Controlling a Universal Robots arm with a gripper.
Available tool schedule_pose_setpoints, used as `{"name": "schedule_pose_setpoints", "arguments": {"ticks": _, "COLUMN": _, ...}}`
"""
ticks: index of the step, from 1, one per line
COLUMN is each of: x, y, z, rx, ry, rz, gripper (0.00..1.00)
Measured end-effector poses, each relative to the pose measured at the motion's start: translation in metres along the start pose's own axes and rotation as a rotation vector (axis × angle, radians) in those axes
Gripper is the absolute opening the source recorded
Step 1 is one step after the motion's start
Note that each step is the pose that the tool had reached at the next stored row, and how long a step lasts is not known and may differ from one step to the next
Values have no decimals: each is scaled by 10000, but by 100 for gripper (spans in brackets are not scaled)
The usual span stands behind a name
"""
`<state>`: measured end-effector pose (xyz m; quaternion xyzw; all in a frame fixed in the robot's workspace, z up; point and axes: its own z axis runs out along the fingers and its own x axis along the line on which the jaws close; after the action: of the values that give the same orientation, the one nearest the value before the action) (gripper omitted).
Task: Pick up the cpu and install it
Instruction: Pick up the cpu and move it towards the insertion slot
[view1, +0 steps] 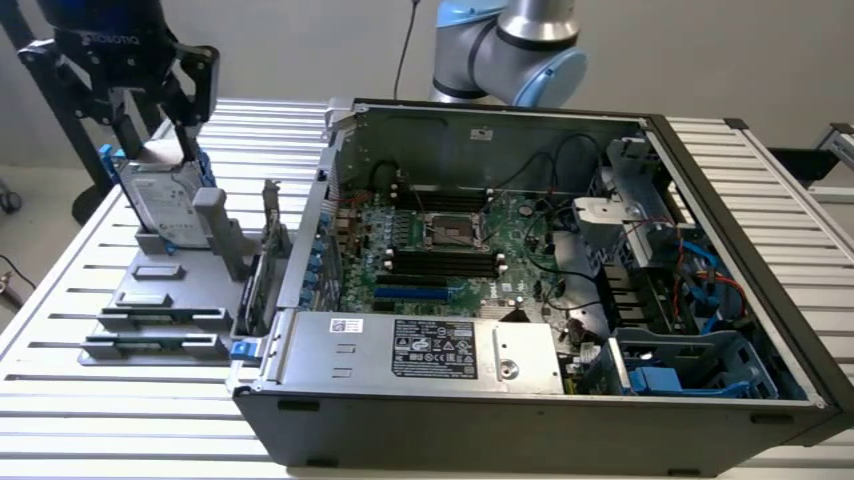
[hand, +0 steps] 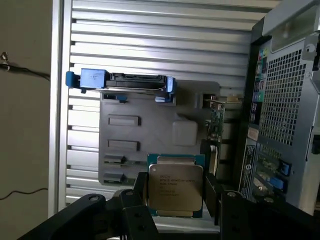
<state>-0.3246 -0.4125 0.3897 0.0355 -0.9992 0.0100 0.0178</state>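
Note:
The cpu (hand: 175, 186), a flat square chip with a dull silver lid and green edge, sits between my gripper's (hand: 175, 196) two black fingers (hand: 141, 192), which are shut on its sides. It hangs above the grey parts tray (hand: 150, 120). In the exterior view my gripper (view1: 171, 140) is at the far left, over the tray (view1: 160, 300), with the pale cpu (view1: 159, 153) at its tips, just above the upright hard drive (view1: 167, 205). The empty processor socket (view1: 451, 232) lies on the motherboard inside the open computer case (view1: 747, 200).
The hard drive with blue brackets (hand: 122, 82) stands at the tray's far end. An expansion card (view1: 271, 250) stands upright between tray and case. A labelled power supply box (view1: 427, 345) fills the case's near side. Cables (view1: 561, 290) and drive cages crowd the exterior view's right.

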Motion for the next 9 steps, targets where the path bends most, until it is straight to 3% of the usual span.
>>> {"name": "schedule_pose_setpoints", "arguments": {"ticks": 9, "x": -408, "y": -30, "z": -78, "rx": -4, "ry": 27, "rz": -1, "gripper": 55}}
